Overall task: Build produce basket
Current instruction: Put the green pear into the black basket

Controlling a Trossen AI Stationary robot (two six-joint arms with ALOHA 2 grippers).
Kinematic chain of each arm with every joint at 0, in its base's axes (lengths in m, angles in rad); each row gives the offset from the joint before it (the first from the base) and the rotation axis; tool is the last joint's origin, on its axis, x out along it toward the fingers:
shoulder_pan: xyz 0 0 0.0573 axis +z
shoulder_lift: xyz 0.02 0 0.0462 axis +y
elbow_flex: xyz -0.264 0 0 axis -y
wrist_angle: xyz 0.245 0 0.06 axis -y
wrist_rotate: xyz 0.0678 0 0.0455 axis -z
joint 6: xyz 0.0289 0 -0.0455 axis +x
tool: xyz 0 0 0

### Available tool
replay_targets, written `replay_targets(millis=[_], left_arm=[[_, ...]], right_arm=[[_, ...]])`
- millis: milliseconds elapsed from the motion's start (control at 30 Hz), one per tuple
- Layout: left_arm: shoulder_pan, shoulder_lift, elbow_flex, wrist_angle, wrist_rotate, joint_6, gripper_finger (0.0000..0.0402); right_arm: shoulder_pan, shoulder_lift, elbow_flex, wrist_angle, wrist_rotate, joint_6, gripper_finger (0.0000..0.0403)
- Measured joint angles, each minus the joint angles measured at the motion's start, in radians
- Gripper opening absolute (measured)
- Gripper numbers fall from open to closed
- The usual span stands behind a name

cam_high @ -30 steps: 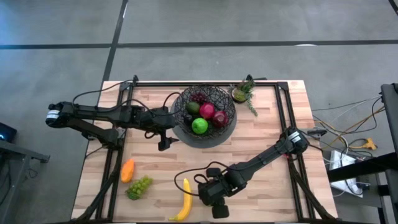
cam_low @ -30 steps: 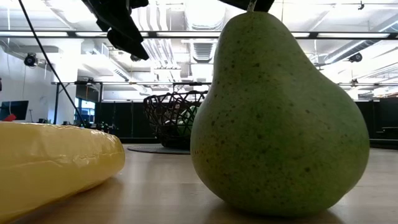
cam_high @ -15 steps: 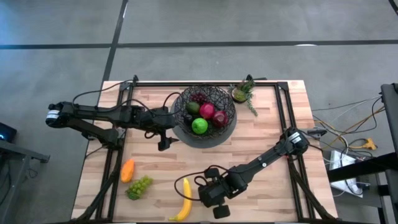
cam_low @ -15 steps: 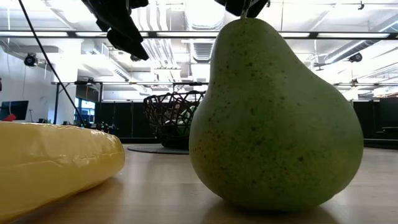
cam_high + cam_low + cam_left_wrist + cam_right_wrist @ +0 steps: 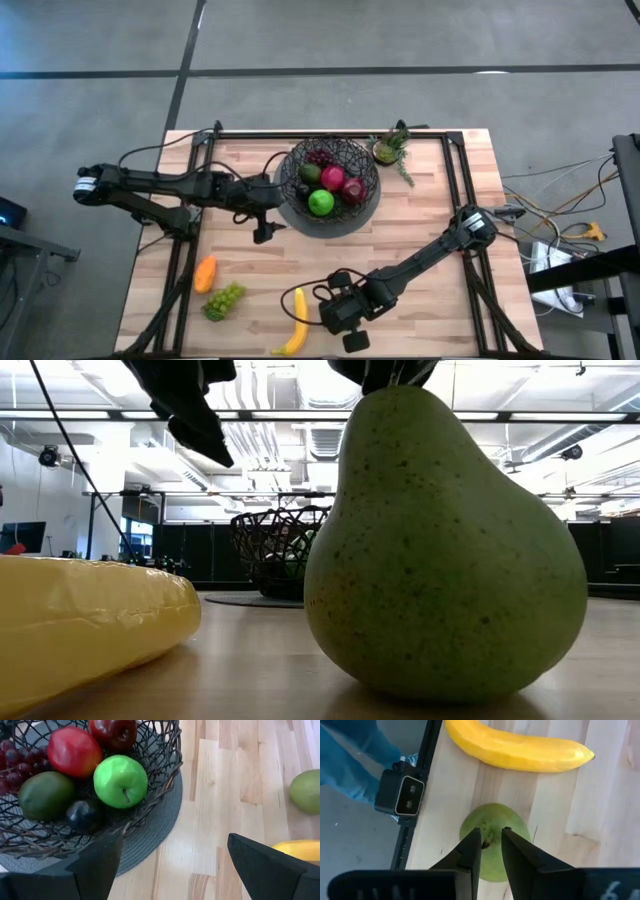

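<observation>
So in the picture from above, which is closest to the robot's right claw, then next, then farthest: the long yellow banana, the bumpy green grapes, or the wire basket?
From the right gripper at the table's near edge:
1. The long yellow banana, just beside it, toward the left arm's side.
2. The bumpy green grapes, farther that way, beyond the banana.
3. The round dark wire basket, across the table at the far edge.

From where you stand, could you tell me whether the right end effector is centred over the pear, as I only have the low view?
Observer: Yes, the right wrist view shows the right end effector directly over the pear's top, by its stem.
Operator: Which produce is outside the basket?
Observer: Besides the pear and banana, an orange piece and green grapes lie left of the banana in the high view.
Operator: And the left arm?
Observer: The left end effector hangs open beside the basket.
</observation>
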Motion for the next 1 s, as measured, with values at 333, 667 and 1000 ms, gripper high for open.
replay_targets(millis=[333, 667, 1000], left_arm=[[0.0, -0.03, -0.019, 0.005, 0.006, -0.001, 0.0343], [0.0, -0.033, -0.019, 0.018, 0.005, -0.002, 0.0343], [-0.001, -0.032, -0.019, 0.073, -0.001, -0.035, 0.0343]], right_arm=[[0.0, 0.0, 0.0, -0.009, 0.024, 0.027, 0.0011], [-0.1, -0.08, 0.116, -0.212, 0.151, 0.132, 0.0009], [-0.345, -0.329, 0.117, -0.315, 0.416, 0.039, 0.0009]])
